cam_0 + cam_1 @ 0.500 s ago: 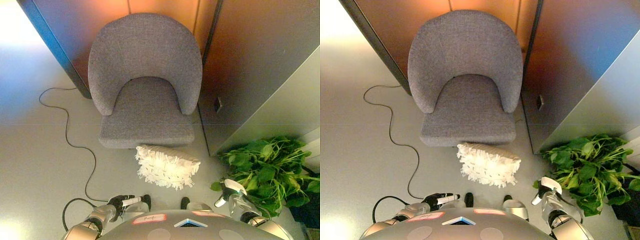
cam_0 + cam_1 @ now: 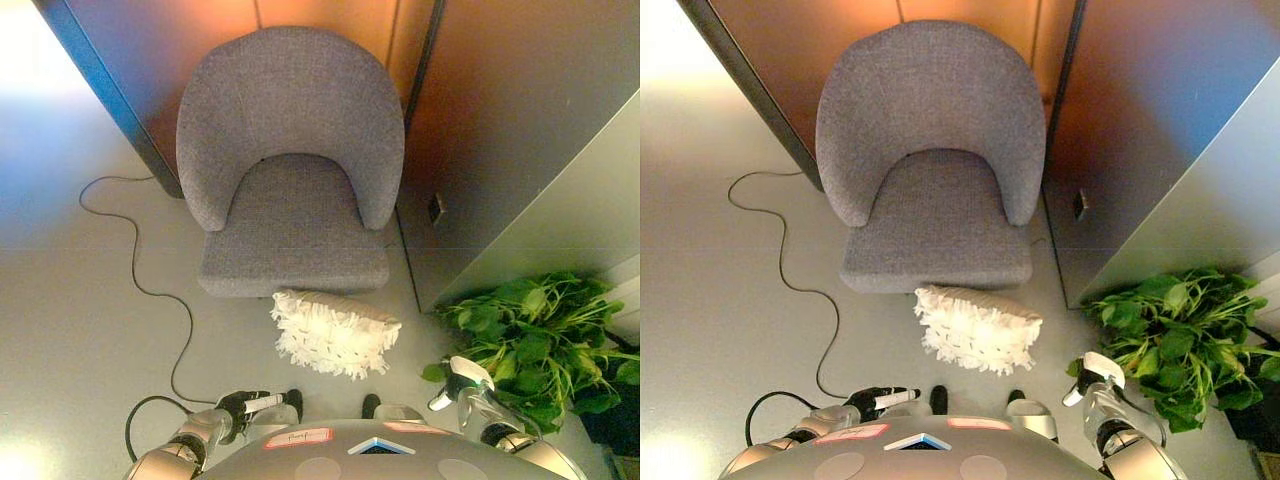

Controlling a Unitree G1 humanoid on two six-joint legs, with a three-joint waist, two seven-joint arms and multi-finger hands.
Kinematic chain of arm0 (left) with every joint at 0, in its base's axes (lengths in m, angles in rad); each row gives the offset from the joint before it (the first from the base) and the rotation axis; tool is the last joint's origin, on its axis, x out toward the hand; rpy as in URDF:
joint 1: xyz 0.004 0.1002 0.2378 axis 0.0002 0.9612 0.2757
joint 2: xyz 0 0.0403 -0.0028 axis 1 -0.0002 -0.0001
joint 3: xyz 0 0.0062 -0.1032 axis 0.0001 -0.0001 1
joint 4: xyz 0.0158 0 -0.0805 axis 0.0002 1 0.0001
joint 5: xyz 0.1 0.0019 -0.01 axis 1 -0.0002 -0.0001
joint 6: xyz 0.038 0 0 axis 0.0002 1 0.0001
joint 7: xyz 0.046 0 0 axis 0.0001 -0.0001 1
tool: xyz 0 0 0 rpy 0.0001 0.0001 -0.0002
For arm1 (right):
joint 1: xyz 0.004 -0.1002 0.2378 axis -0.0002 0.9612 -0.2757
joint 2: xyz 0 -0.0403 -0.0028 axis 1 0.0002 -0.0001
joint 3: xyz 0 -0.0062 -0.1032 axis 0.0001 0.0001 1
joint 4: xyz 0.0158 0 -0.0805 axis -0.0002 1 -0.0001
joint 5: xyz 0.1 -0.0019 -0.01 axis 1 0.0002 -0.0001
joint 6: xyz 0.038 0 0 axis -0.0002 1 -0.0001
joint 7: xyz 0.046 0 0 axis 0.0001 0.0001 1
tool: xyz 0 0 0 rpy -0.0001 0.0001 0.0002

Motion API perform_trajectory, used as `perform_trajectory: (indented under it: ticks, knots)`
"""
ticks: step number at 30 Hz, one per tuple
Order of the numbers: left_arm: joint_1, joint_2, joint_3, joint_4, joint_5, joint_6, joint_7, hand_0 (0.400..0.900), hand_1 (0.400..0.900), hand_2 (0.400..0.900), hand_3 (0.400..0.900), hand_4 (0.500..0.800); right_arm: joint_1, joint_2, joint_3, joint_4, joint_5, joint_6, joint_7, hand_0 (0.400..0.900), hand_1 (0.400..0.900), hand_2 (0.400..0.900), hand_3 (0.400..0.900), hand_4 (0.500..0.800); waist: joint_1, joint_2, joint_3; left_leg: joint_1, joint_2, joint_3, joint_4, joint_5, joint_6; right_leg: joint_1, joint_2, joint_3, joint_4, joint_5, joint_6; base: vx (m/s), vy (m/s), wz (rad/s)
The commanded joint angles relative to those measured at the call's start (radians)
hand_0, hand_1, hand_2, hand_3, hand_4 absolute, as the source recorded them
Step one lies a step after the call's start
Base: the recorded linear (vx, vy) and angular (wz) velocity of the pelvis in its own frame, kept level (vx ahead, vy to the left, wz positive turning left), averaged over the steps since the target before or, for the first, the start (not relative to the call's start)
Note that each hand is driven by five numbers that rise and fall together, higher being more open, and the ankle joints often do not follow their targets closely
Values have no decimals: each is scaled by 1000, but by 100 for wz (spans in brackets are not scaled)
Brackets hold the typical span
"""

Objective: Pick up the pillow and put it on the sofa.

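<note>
Left eye view, looking straight down: a grey upholstered tub armchair (image 2: 290, 165) fills the upper middle of the frame, its curved back toward the top and its seat open toward the bottom. It stands in for the sofa of the task. Nothing lies on its seat.

The pillow (image 2: 335, 332), white with a shaggy fringed cover, lies on the pale grey floor (image 2: 80, 330) just below the chair's front edge, slightly right of centre. It sits at a slant, its left end nearest the chair base and very close to it; whether the two touch cannot be told. Neither hand touches the pillow.

The left hand (image 2: 245, 405) shows at the lower left of centre, low in the frame, dark with a white-covered finger pointing right. Its fingers are spread open and hold nothing. The right hand (image 2: 462, 384) shows at the lower right, beside the plant, with white tips up; its fingers are loosely relaxed and it holds nothing. Both hands are well apart from the pillow, one on each side below it.

A leafy green potted plant (image 2: 535, 340) spreads over the lower right. A thin dark cord (image 2: 135, 255) snakes over the floor at the left, running from beside the chair down toward the bottom. Dark wall panels (image 2: 500, 110) stand at the upper right behind the chair.
</note>
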State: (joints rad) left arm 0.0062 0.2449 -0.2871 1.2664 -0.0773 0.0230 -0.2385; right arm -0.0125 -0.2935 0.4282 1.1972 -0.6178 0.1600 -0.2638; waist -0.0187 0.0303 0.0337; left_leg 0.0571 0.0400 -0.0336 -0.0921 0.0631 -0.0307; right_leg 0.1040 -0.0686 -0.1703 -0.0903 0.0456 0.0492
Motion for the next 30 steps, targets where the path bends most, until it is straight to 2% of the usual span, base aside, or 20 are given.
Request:
perform_trajectory:
  ticks: [1, 6, 13, 16, 20, 24, 28, 29, 30]
  knots:
    - [-36, 22, -5, -4, -24, -14, -13, 900, 900, 900, 900, 800, -106, -26, 23, -5, 28, 4, -62, 900, 900, 900, 900, 800, 44, -30, 48, 36, -91, 62, 7, -126, 53, -33, 5, 20, 84, -82, 52, 47, -9, 16]
    - [-50, 29, -43, -51, -94, -24, -8, 900, 900, 900, 900, 800, -199, -45, 52, -29, 119, 43, -79, 900, 900, 900, 900, 800, 70, -10, 111, -46, -89, 47, 47, -107, 61, -128, -3, 12, 177, -104, 36, -58, 2, 21]
    - [-103, 70, -69, -87, -243, -55, -32, 900, 900, 900, 900, 800, -433, -96, 52, -15, 290, 99, -127, 900, 900, 900, 900, 800, 128, 23, 277, -280, -97, -1, 217, -78, 58, -330, -18, -27, 358, -135, 7, -195, -16, 25]
    - [-93, 95, -61, -111, -320, -61, -75, 900, 900, 900, 900, 800, -528, -140, 47, -13, 355, 128, -119, 900, 900, 900, 900, 800, 158, 42, 323, -374, -109, -24, 296, -77, 52, -406, -27, -49, 441, -160, -12, -111, -6, 25]
    - [-78, 118, -67, -148, -360, -63, -109, 900, 900, 900, 900, 800, -623, -199, 36, -1, 402, 160, -110, 900, 900, 900, 900, 800, 190, 67, 363, -470, -117, -31, 375, -80, 48, -492, -53, -78, 545, -191, -32, -95, 10, 20]
    - [-43, 138, -68, -207, -430, -50, -150, 900, 900, 900, 900, 800, -732, -288, 32, 27, 453, 183, -94, 900, 900, 900, 900, 800, 220, 97, 404, -579, -131, -13, 490, -111, 56, -606, -93, -99, 709, -248, -55, -82, 42, 11]
    - [-16, 138, -69, -220, -473, -56, -184, 900, 900, 900, 900, 800, -806, -337, 41, 59, 464, 188, -63, 900, 900, 900, 900, 800, 233, 122, 423, -668, -141, 7, 591, -145, 68, -702, -114, -94, 842, -295, -76, -57, 66, 2]
    - [-9, 138, -71, -225, -489, -57, -195, 900, 900, 900, 900, 800, -825, -349, 49, 64, 462, 189, -52, 900, 900, 900, 900, 800, 230, 125, 436, -689, -147, 15, 649, -192, 71, -730, -124, -76, 909, -340, -72, -1, 55, 1]
    - [-6, 138, -72, -229, -500, -57, -198, 900, 900, 900, 900, 800, -837, -355, 55, 67, 464, 188, -45, 900, 900, 900, 900, 800, 229, 128, 440, -708, -148, 22, 675, -203, 76, -754, -129, -70, 936, -350, -74, -12, 60, 1]
